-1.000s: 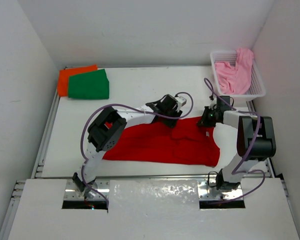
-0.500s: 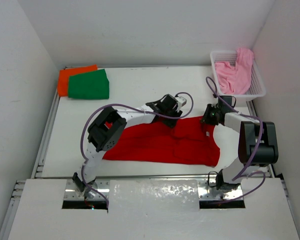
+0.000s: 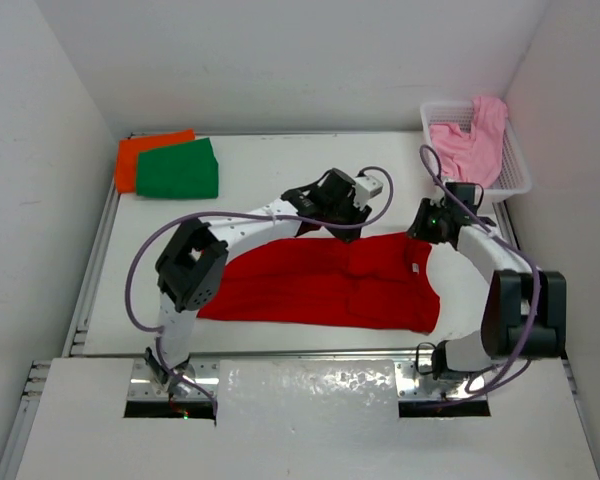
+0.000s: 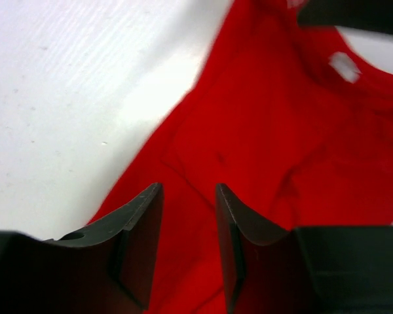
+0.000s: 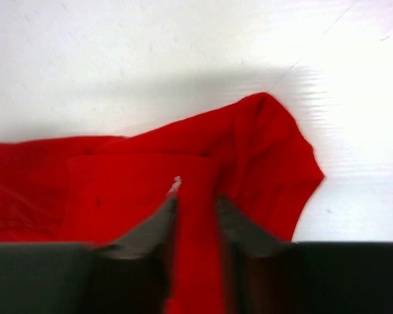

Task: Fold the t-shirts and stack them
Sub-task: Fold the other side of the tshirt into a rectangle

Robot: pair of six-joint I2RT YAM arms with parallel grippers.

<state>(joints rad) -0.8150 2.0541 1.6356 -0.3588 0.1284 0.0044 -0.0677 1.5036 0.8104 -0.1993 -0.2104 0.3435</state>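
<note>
- White flat table [image 3: 280, 175]: walled in white on three sides, bearing all the cloth and a basket.
- Red cloth t-shirt [image 3: 320, 290]: spread wide across the near middle of the table, mostly flat with shallow creases, its right far corner slightly creased and lying on the table.
- Left arm [image 3: 240, 225], white links with black joints: reaching from its near-left base out over the far edge of the red cloth t-shirt.
- Right arm [image 3: 500, 265], same build: bent round from the near right to the shirt's far right corner.
- White plastic lattice basket [image 3: 515, 170]: at the far right corner of the table.
- Light pink cloth t-shirt [image 3: 468, 150]: crumpled inside the basket, one part draped over its far rim.
- Green cloth t-shirt [image 3: 178, 170]: folded, at the far left corner, lying on top of the one below.
- Orange cloth t-shirt [image 3: 130, 165]: folded beneath the green, showing along the left and far sides.
- Left gripper [image 4: 188, 196]: fingers spread with a gap, over the shirt's edge beside bare table, nothing pinched.
- Right gripper [image 5: 196, 203]: fingers slightly apart above the red cloth, holding nothing.
- Small white tag [image 5: 175, 185]: on the red cloth by the right gripper's fingertip; any print too blurred to read.
</note>
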